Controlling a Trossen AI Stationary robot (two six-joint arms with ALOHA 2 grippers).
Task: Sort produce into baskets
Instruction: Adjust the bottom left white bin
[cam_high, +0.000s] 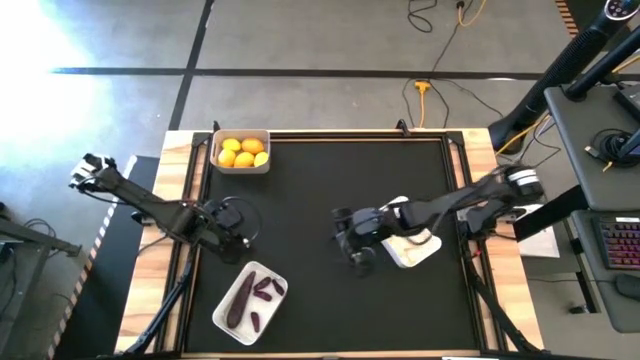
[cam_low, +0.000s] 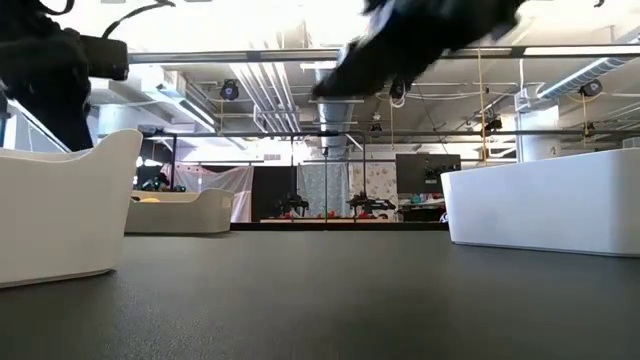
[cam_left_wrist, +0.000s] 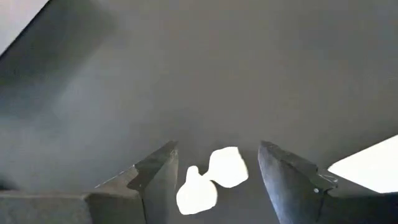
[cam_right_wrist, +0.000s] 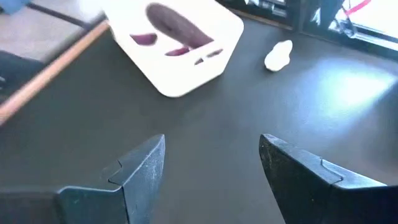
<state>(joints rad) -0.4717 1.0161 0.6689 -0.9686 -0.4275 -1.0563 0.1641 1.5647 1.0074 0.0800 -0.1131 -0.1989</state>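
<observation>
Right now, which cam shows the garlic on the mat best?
The left wrist view: the garlic lies on the mat, framed between the left gripper's open fingers. The right wrist view shows it small and far off, beyond the eggplant tray. In the high and low views I can't make it out.

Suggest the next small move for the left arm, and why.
Probably lower the left claw a little and close it on the small white garlic-like bulbs. They lie on the dark table mat between its open fingers and are not yet gripped, so a short descent should be enough. The right claw hangs open and empty over the mat.
</observation>
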